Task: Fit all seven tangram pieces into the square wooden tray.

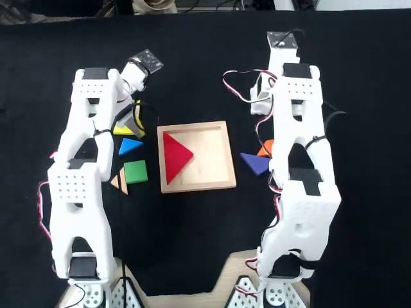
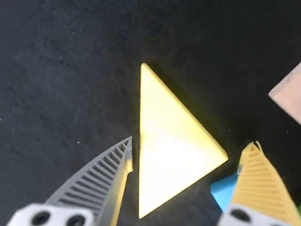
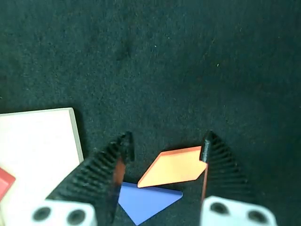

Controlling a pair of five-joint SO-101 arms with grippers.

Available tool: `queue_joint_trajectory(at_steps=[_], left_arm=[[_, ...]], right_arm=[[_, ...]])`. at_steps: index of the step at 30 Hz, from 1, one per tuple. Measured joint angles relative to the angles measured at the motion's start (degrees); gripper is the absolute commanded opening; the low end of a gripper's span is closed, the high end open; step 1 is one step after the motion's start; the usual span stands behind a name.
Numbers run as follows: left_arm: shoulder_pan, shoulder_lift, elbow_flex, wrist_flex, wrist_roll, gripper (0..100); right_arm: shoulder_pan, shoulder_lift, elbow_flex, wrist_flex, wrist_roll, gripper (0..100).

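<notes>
Left wrist view: left jaws spread around glossy yellow triangle [image 2: 169, 150]; right wrist view: right jaws part open astride orange parallelogram [image 3: 175, 165].

Two white plastic robot arms with black servo blocks [image 1: 297, 70] at the joints, seen from the high view: the left arm [image 1: 77, 186] at 9 o'clock, one panel drilled with a grid of small holes [image 1: 72, 185], and the right arm [image 1: 302, 192] at 3 o'clock. Red-and-white wires [image 1: 236, 82] loop off the right arm's 11 o'clock side, and a black cable [image 1: 335, 117] arcs off at 2 o'clock. The left gripper [image 2: 191, 142] pairs a grey ribbed finger [image 2: 101, 172] with a yellow ribbed finger [image 2: 258, 181]; the right gripper [image 3: 167, 136] has black ribbed fingers [image 3: 94, 172] on white screw-holed bases [image 3: 235, 212]
</notes>
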Motion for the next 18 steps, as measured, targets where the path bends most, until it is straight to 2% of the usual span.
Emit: queue_joint_trajectory(at_steps=[18], left_arm=[[-0.97, 8.97, -10.73, 2.37, -2.29, 35]], right_arm=[[0.00, 0.00, 0.09, -0.18, 0.00, 23.3]])
